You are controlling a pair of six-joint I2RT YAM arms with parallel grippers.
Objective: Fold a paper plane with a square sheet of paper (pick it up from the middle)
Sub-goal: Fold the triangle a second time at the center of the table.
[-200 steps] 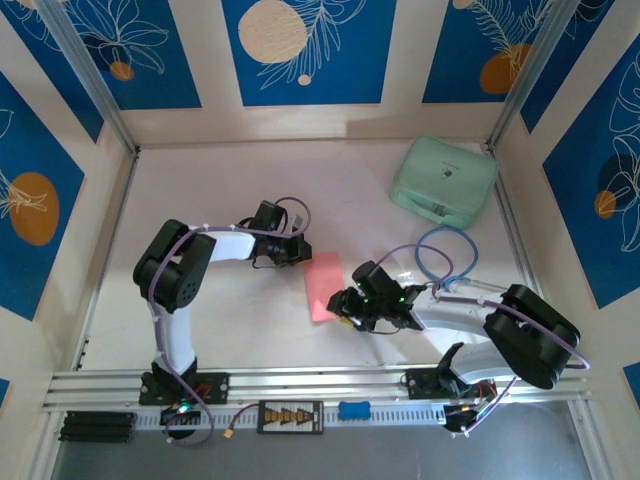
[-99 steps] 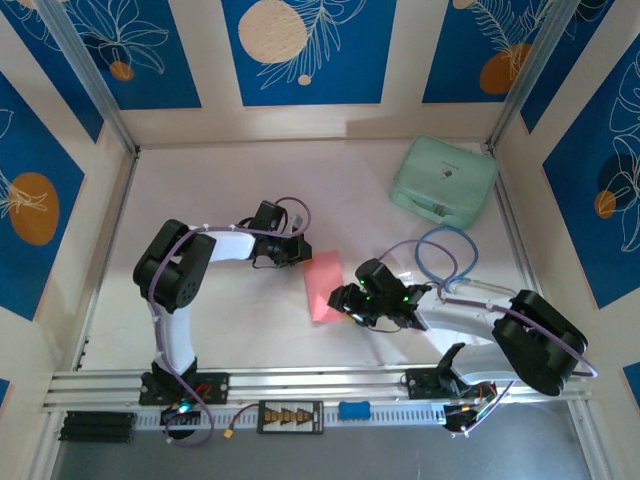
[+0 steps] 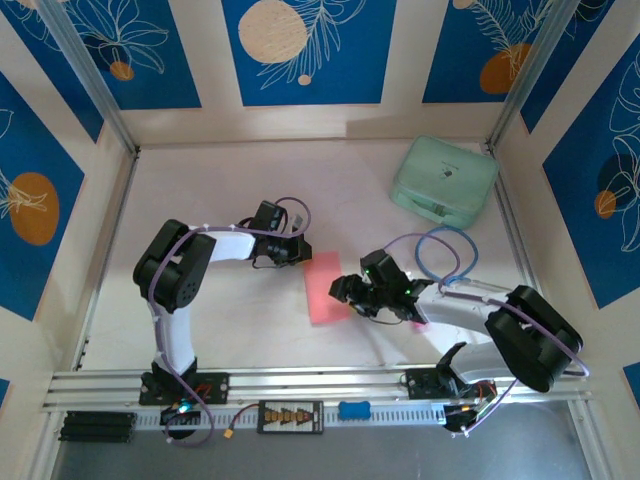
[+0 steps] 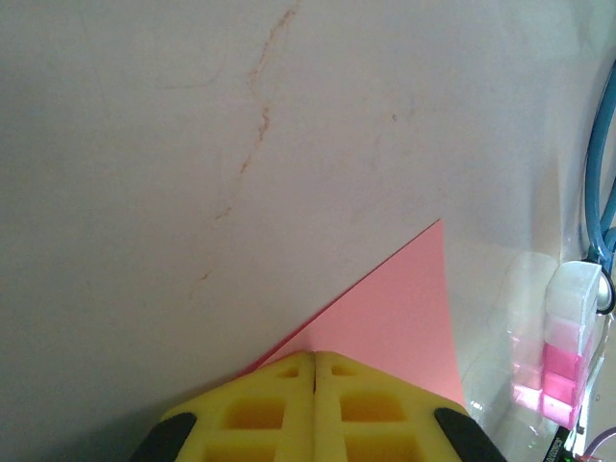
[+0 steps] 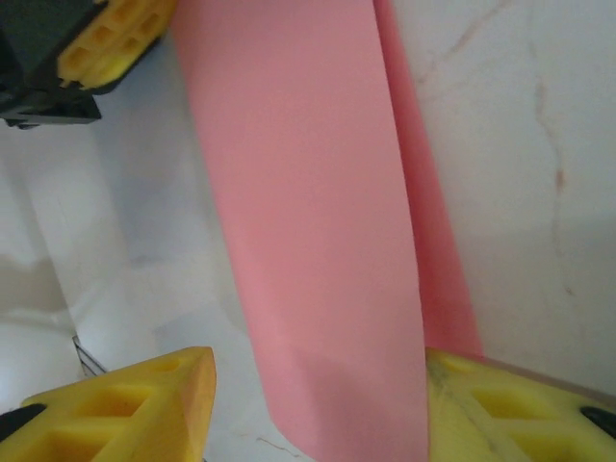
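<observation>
One folded square sheet of paper (image 3: 325,288) lies at the table's (image 3: 230,190) middle, long axis toward the near edge; left gripper (image 4: 315,358) clenches its far corner, right gripper (image 5: 318,380) spreads astride its near end.

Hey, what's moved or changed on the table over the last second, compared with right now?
The right hand, open, shifted a little toward the far side of the table along the right edge of the square sheet of paper, and its forearm swung with it. The sheet's near end now looks wider and squarer. The left hand stayed shut on the sheet's far end, and the mint-green case did not move.
</observation>
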